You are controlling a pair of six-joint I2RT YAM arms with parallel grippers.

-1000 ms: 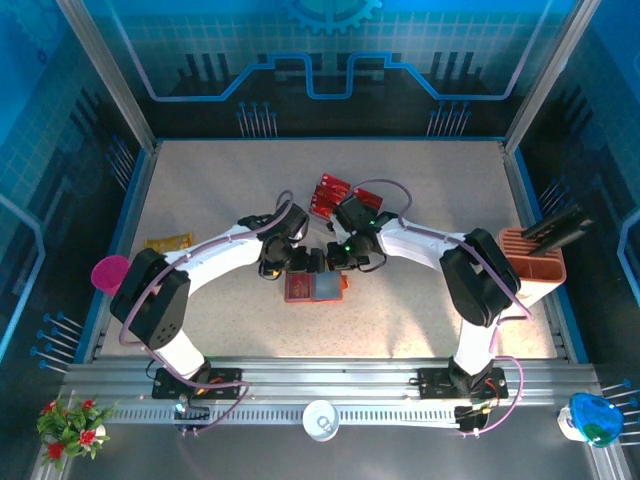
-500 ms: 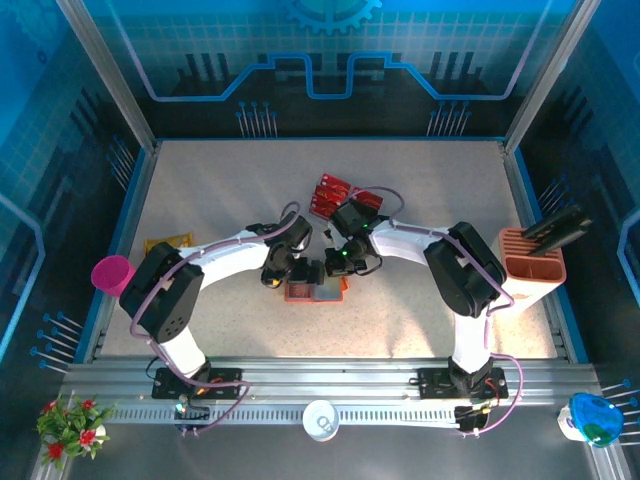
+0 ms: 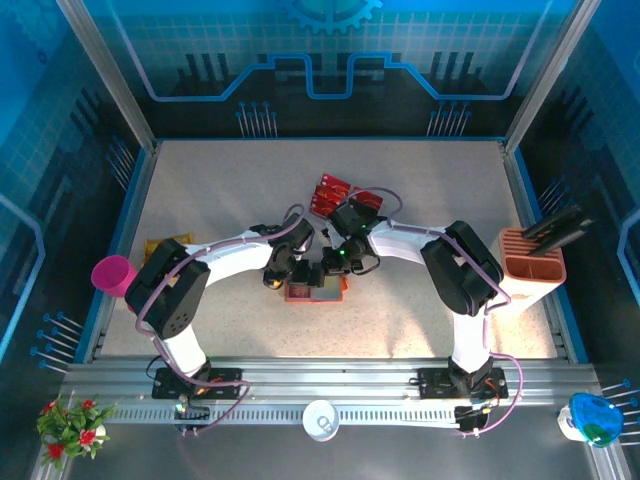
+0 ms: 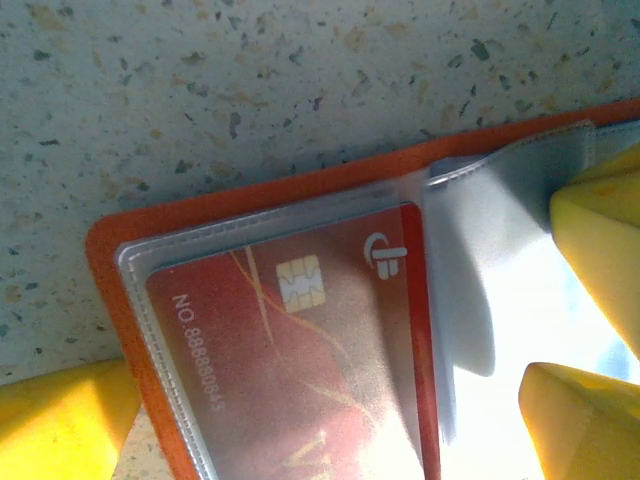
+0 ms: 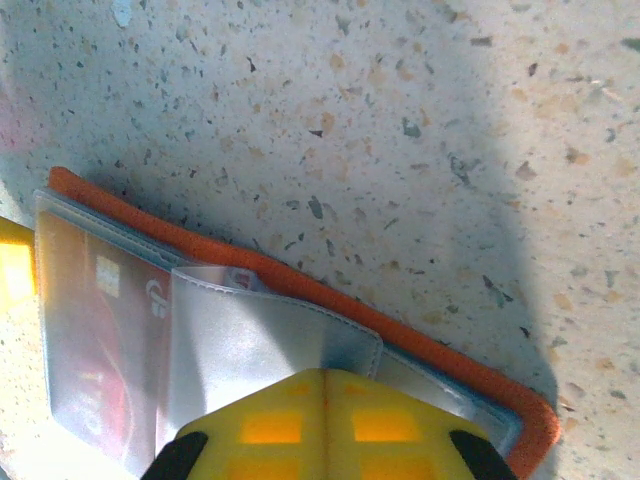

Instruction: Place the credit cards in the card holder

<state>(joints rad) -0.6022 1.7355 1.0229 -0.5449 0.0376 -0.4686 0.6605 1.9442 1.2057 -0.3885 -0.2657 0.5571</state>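
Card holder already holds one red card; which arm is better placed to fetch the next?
Probably left: the left gripper is open over the card holder, while the right gripper is shut, resting on the grey flap.

Open card holder point(image 4: 105, 250) on table point(image 4: 250, 90); red credit card point(image 4: 300, 340) in clear pocket point(image 4: 135, 262); left end effector point(image 4: 320, 425) spread wide.

Bright, blue cast; glare on card holder point(image 4: 470, 290); close-ups soft.

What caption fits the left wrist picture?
Red card in the orange wallet's clear pocket, yellow fingers beside it.
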